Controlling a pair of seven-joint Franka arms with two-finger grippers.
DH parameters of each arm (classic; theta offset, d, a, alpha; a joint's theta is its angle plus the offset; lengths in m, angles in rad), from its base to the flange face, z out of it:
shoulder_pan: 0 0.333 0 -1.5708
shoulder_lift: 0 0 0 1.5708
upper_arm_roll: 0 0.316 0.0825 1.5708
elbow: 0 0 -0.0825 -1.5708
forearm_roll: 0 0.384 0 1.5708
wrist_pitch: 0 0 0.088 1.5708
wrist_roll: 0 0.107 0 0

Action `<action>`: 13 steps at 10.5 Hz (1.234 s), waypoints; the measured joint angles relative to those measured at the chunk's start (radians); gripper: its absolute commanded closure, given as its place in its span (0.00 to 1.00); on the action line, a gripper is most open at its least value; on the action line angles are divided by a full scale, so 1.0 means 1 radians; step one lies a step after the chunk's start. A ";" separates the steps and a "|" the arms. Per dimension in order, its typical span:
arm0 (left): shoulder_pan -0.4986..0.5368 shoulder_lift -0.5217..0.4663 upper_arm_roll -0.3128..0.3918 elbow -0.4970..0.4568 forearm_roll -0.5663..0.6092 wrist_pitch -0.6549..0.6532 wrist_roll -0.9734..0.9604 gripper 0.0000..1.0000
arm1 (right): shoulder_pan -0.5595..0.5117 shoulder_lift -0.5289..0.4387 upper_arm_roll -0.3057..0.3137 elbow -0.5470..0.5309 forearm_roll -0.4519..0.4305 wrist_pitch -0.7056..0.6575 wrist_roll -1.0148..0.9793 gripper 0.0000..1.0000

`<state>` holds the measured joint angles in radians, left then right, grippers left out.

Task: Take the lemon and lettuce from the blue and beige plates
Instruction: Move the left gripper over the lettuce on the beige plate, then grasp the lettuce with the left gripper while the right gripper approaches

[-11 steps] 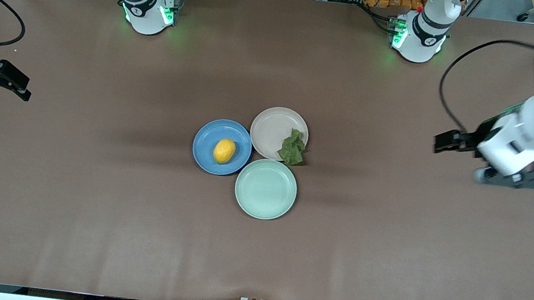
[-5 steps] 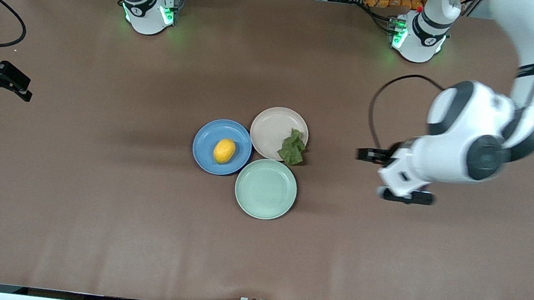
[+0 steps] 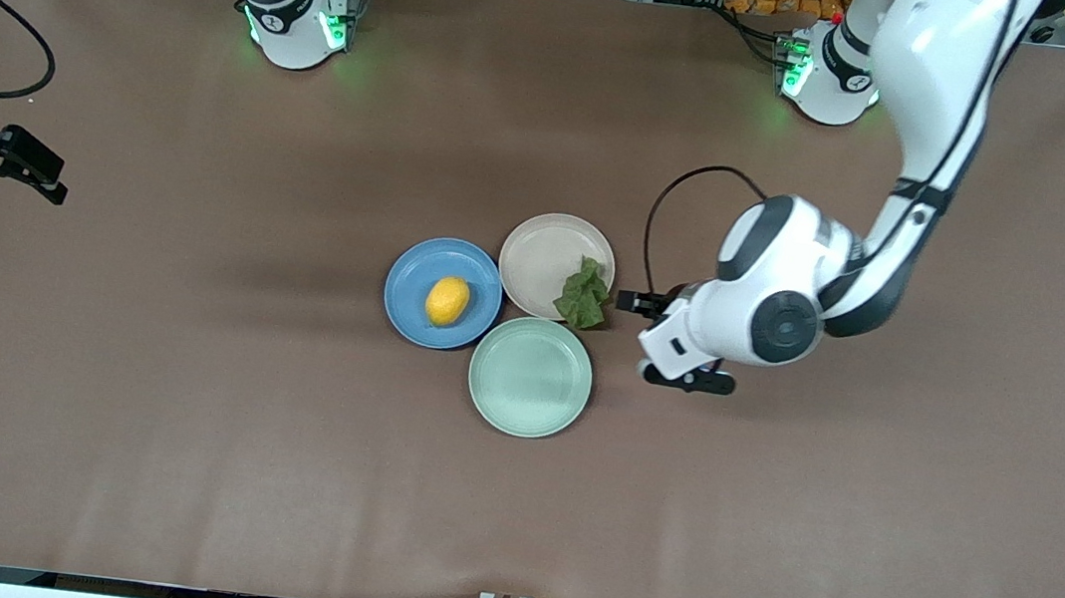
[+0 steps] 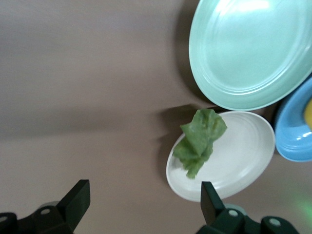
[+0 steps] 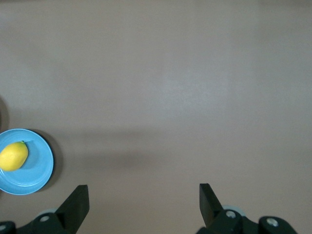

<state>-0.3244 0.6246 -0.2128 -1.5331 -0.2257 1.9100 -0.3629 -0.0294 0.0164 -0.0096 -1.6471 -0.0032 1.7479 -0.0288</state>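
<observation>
The lemon (image 3: 447, 300) sits on the blue plate (image 3: 415, 271) mid-table; the lettuce (image 3: 583, 294) drapes over the beige plate's (image 3: 542, 255) rim. The left gripper (image 4: 141, 204), fingers apart, hovers beside the lettuce. The right gripper (image 5: 144, 204), spread too, waits at the table's edge.

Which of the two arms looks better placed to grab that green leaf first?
The left. Its claw hangs open over the table right beside the lettuce, which lies on the rim of the beige plate. The right claw waits open at the right arm's end of the table, well away from the plates.
</observation>
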 measured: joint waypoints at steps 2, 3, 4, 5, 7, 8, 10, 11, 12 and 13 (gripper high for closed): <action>-0.030 0.040 -0.001 -0.003 -0.012 0.054 -0.044 0.00 | 0.030 0.015 0.002 0.000 0.001 0.012 0.065 0.00; -0.046 0.056 -0.001 -0.004 -0.033 0.083 -0.056 0.00 | 0.054 0.028 0.003 -0.001 0.001 0.017 0.101 0.00; -0.062 0.073 -0.001 -0.005 -0.044 0.111 -0.065 0.00 | 0.085 0.043 0.003 -0.002 0.002 0.028 0.152 0.00; -0.076 0.090 -0.001 -0.006 -0.047 0.136 -0.081 0.00 | 0.121 0.062 0.004 -0.002 0.002 0.047 0.220 0.00; -0.093 0.118 -0.001 -0.007 -0.048 0.167 -0.115 0.01 | 0.199 0.108 0.006 -0.004 0.002 0.095 0.350 0.00; -0.095 0.130 -0.001 -0.007 -0.048 0.181 -0.126 0.23 | 0.243 0.138 0.006 -0.006 0.001 0.126 0.427 0.00; -0.096 0.139 -0.001 -0.007 -0.048 0.190 -0.150 0.52 | 0.320 0.200 0.006 -0.009 -0.007 0.184 0.544 0.00; -0.096 0.138 -0.001 -0.005 -0.048 0.190 -0.165 0.60 | 0.344 0.227 0.006 -0.009 -0.018 0.205 0.582 0.00; -0.097 0.138 -0.001 -0.004 -0.048 0.190 -0.175 0.60 | 0.353 0.243 0.006 -0.009 -0.022 0.212 0.596 0.00; -0.098 0.138 -0.001 -0.002 -0.051 0.191 -0.192 0.63 | 0.353 0.247 0.003 -0.009 -0.023 0.213 0.598 0.00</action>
<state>-0.4222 0.7628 -0.2141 -1.5350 -0.2771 2.1007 -0.5552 0.3231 0.2636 -0.0064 -1.6563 -0.0261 1.9609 0.5691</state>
